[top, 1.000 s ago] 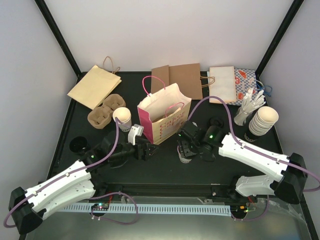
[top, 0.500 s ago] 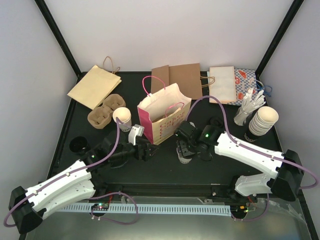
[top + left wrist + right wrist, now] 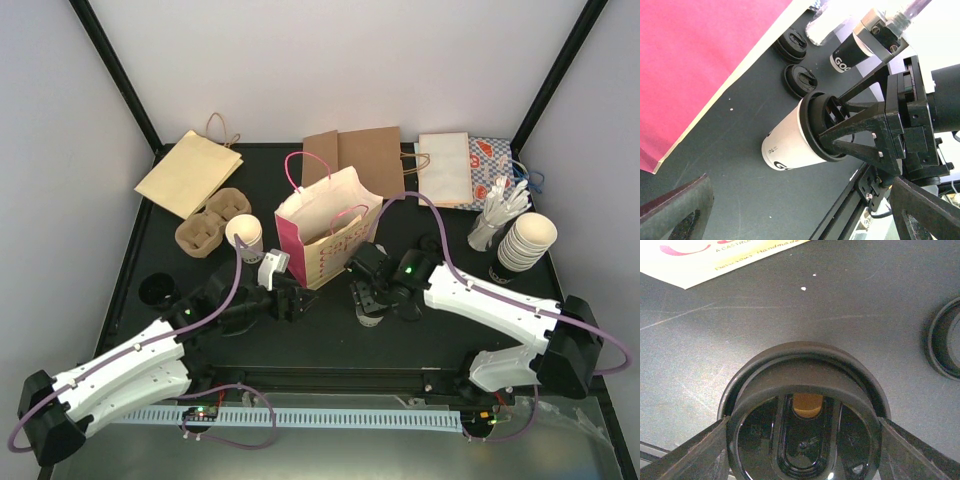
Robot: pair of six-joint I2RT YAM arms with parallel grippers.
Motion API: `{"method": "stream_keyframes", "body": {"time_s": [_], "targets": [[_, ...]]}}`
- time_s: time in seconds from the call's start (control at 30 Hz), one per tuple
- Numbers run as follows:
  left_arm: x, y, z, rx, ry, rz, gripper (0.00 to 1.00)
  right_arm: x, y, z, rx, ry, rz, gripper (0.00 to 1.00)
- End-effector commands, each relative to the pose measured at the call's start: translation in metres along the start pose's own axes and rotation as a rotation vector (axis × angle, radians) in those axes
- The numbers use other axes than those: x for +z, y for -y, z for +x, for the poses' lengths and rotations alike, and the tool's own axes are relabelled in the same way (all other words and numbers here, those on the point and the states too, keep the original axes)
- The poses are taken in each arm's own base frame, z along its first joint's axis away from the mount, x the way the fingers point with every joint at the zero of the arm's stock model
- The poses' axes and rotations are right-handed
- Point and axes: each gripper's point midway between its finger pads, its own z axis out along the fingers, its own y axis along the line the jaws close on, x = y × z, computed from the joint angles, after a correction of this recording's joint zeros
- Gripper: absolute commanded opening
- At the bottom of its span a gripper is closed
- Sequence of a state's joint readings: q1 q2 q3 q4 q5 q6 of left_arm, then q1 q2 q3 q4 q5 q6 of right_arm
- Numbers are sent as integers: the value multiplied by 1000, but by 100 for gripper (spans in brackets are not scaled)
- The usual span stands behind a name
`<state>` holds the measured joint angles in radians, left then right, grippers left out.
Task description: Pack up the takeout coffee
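The right gripper [image 3: 804,432] clasps the cup [image 3: 790,145] by its black lid [image 3: 805,367]. Its jaws are parted partway, with one finger pressed to each side of the lid's rim. The left gripper [image 3: 298,300] hangs wide open at the cup's 9 o'clock, holding nothing and facing the cup.

From above, the right gripper covers nearly all of the cup, leaving only a sliver of white at its 6 o'clock edge. In the right wrist view the lid hides the cup's body, and a small tan patch shows through the lid's opening. The left wrist view shows the most: a white paper wall with dark print low on the side, of which only "GO" can be read. It does not settle whether the base sits on the table [image 3: 330,345] or just off it.

The cup is at 5 o'clock of the pink-and-white bag [image 3: 328,235], just beside the bag's base. Loose lids [image 3: 800,80] lie on the table past the cup, and one is cut off at 3 o'clock in the right wrist view.
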<state>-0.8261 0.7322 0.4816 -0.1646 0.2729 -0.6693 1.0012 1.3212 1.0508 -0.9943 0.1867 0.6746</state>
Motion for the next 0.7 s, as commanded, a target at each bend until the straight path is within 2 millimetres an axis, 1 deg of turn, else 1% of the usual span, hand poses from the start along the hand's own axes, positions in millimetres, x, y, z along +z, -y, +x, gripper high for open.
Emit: {"method": "stream_keyframes", "body": {"time_s": [0.0,0.07,0.27,0.4,0.53,0.67], "targets": [[1,8,-4,11,7,31,99,7,0,3,-33,-31,35,74],[1,8,-4,14,6,31,99,13,2,9,-41,-59,44,74],[0,8,-5,22,9,24,99,40,7,44,-72,-199,57,73],[0,8,-6,26,9,21,99,55,8,69,-104,-305,48,69],[-1,6,-5,30,10,11,99,57,26,75,-105,-316,142,68],[-2,6,-7,35,17,8,99,62,23,84,-106,-337,111,68]]}}
